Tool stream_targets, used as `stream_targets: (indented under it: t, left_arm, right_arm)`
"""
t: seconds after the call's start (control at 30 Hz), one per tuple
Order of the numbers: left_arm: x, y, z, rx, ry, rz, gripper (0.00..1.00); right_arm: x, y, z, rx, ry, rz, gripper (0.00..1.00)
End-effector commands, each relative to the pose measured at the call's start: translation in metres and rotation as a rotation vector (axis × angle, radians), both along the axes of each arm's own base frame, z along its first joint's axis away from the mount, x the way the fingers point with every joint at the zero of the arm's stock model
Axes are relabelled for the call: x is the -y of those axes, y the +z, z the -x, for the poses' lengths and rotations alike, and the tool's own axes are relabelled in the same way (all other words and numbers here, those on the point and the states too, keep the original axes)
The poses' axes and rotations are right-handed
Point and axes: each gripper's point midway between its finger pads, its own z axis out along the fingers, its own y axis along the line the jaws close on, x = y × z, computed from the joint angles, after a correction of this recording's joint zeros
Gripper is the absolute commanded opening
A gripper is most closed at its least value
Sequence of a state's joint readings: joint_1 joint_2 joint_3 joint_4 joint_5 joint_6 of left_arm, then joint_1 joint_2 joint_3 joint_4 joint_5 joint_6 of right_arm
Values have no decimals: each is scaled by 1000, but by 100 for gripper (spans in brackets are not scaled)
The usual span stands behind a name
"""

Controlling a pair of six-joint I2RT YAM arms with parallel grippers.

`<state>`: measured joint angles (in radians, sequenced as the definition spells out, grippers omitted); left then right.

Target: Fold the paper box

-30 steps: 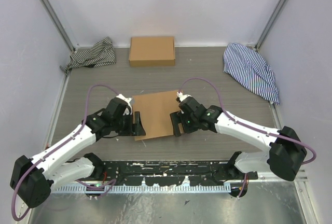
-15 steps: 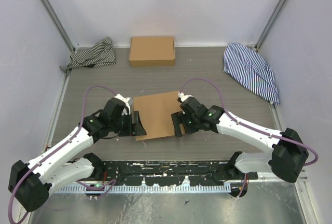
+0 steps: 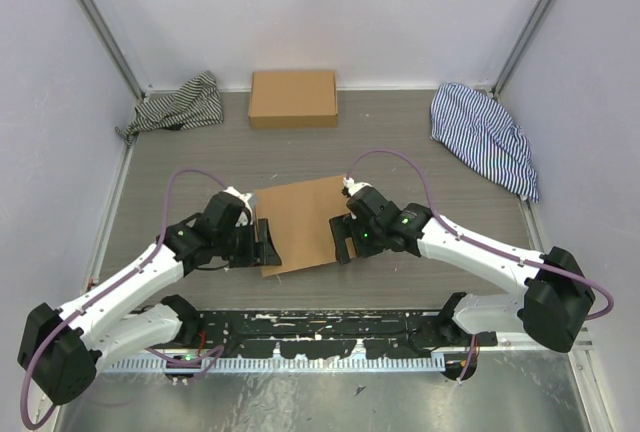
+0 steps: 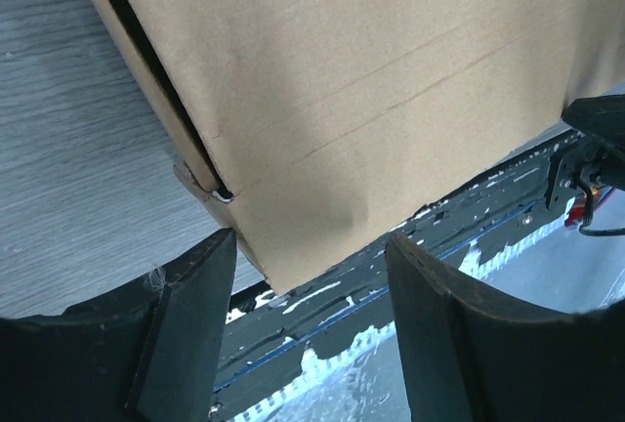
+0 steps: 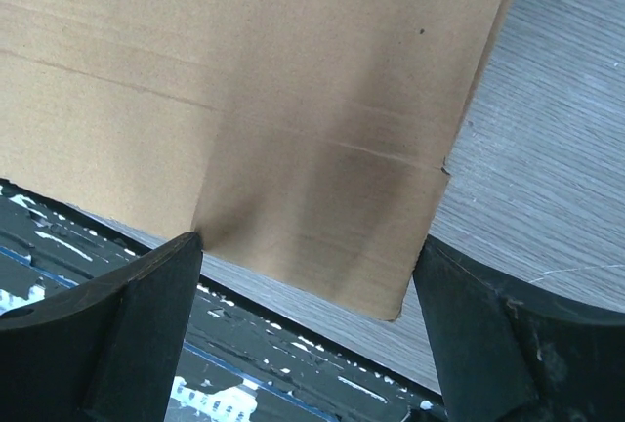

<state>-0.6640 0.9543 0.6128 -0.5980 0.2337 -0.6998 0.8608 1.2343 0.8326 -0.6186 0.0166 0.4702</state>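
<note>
The paper box [image 3: 300,222] lies in the middle of the table, a flat-topped brown cardboard shape with crease lines. My left gripper [image 3: 265,242] is open at its near-left edge. In the left wrist view the box [image 4: 371,80] shows a side seam, and its near corner lies between the fingers [image 4: 186,344] of the gripper [image 4: 312,295]. My right gripper [image 3: 343,240] is open at the box's near-right edge. In the right wrist view its wide-apart fingers [image 5: 508,334] straddle the box's near corner [image 5: 244,100], with the gripper [image 5: 308,285] empty.
A ready-formed brown cardboard box [image 3: 293,98] stands at the back wall. A striped cloth [image 3: 180,104] lies at the back left, another striped cloth [image 3: 485,137] at the back right. The black rail [image 3: 320,332] runs along the table's front edge.
My left gripper has shifted slightly along the box's left edge, and the box's near edge has moved a little toward the front. My right gripper has hardly moved.
</note>
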Motion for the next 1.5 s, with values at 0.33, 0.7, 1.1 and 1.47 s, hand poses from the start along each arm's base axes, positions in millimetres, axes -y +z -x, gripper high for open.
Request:
stream_targets:
  t: [0.33, 0.7, 1.1, 1.47]
  left_arm:
    - [-12, 0, 10, -9, 3, -41, 69]
    - [-13, -5, 16, -50, 5, -48, 68]
    - [-12, -19, 22, -91, 31, -39, 67]
    - [2, -10, 18, -52, 25, 4, 64]
  right_arm:
    - [-19, 18, -12, 60, -6, -89, 92]
    - [-19, 17, -12, 54, -7, -91, 92]
    - [-21, 14, -10, 43, -3, -96, 92]
    - [-28, 20, -6, 32, 20, -141, 91]
